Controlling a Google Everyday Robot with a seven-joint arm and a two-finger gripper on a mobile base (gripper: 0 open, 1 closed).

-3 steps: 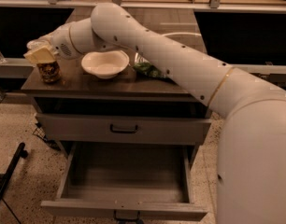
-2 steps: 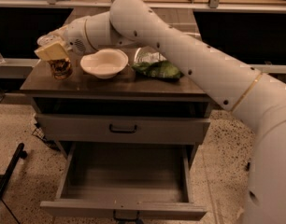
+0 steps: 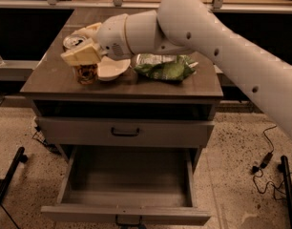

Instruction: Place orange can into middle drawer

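The orange can (image 3: pixel 86 73) is at the left of the cabinet top (image 3: pixel 50 75), with its silver top (image 3: pixel 73 42) tilted to the left. My gripper (image 3: pixel 82 54) is shut around the can's middle, and a cream finger (image 3: pixel 79 55) lies across it. The can's base is well above the surface, right beside the white bowl (image 3: pixel 113 68). The middle drawer (image 3: pixel 127 182) is pulled open below, with a deep and empty grey box. Its front edge (image 3: pixel 127 214) is nearest the camera.
A green snack bag (image 3: pixel 166 68) lies right of the bowl. A closed grey drawer front with a black bar handle (image 3: pixel 125 131) sits above the open drawer. My white arm (image 3: pixel 222 42) reaches in from the right. Cables (image 3: pixel 265 156) and black stand legs (image 3: pixel 7 180) are on the floor.
The gripper and the can have moved right, from the cabinet's left edge up against the white bowl. The can now tilts. The arm has swung across.
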